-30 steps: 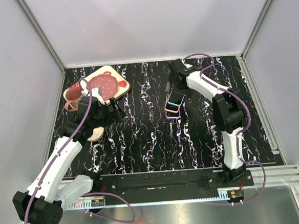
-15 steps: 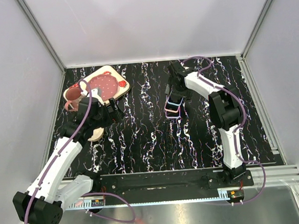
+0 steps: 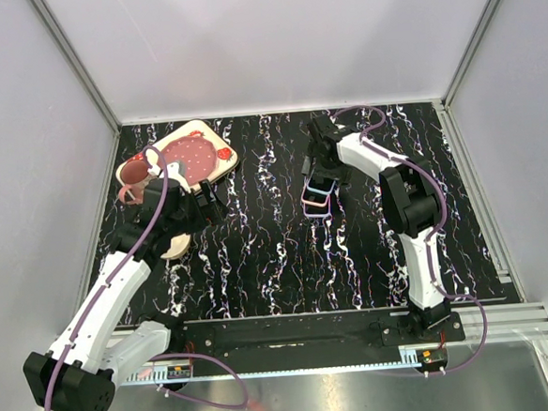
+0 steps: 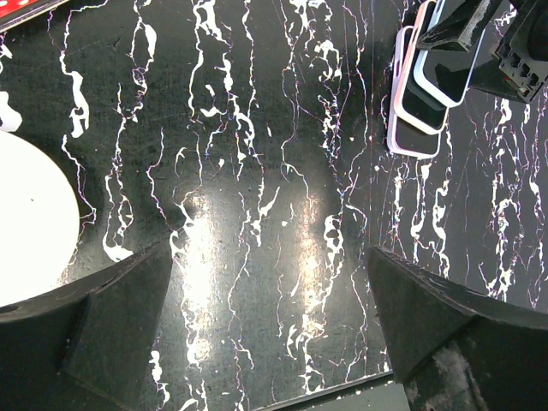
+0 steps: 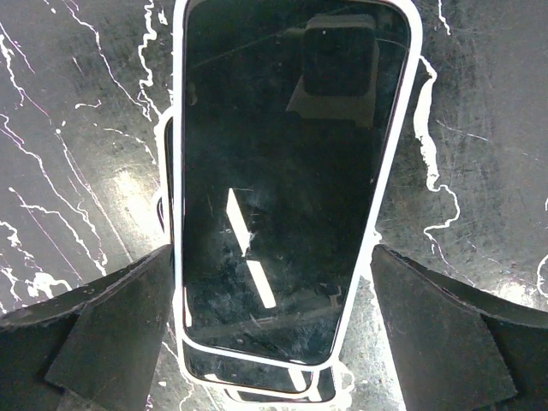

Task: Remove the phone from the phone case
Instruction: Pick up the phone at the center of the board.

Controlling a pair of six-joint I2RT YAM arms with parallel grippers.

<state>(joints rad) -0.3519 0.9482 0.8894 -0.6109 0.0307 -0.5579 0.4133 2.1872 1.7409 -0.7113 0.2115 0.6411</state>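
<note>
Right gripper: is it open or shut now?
Open. In the right wrist view, the right gripper holds its fingers wide apart, one on each side of the phone.

No legible text, label, brand, number or sign on anything in view.

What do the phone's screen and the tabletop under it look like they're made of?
The phone screen looks like glass, glossy: it shows sharp reflections. The tabletop is black with white veins, marble-look, possibly a printed surface; semi-gloss, with glare patches.
</note>
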